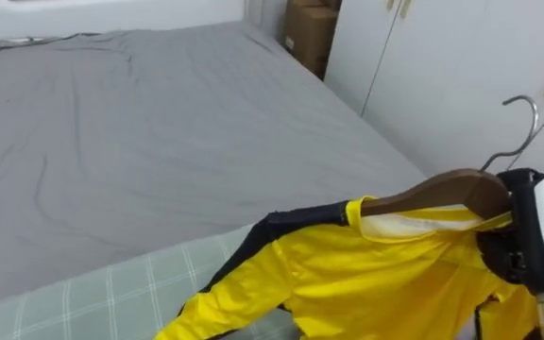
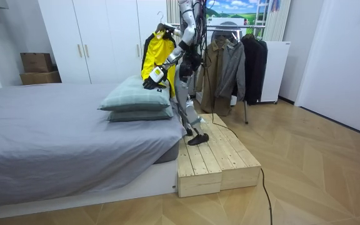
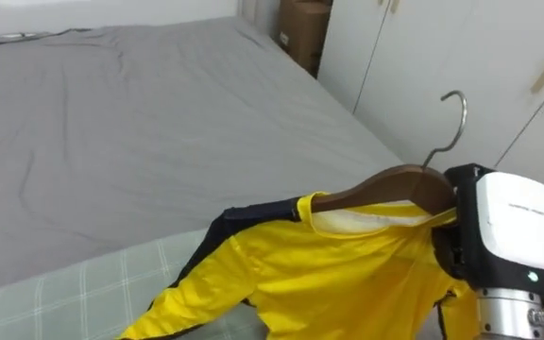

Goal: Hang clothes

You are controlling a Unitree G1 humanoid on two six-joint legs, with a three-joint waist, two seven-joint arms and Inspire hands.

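Observation:
A yellow jacket with black trim hangs on a wooden hanger with a metal hook. My right hand grips the hanger's right end at the view's right edge, its white wrist block facing me. One yellow sleeve trails down to the lower left over a pillow. In the room view I stand on a wooden platform beside the bed, holding the jacket up high. My left hand is lower, at the jacket's bottom edge, close to the pillows.
A grey bed stretches ahead, with a green checked pillow just below me. White wardrobe doors stand to my right, cardboard boxes in the far corner. Behind me a clothes rack holds dark coats.

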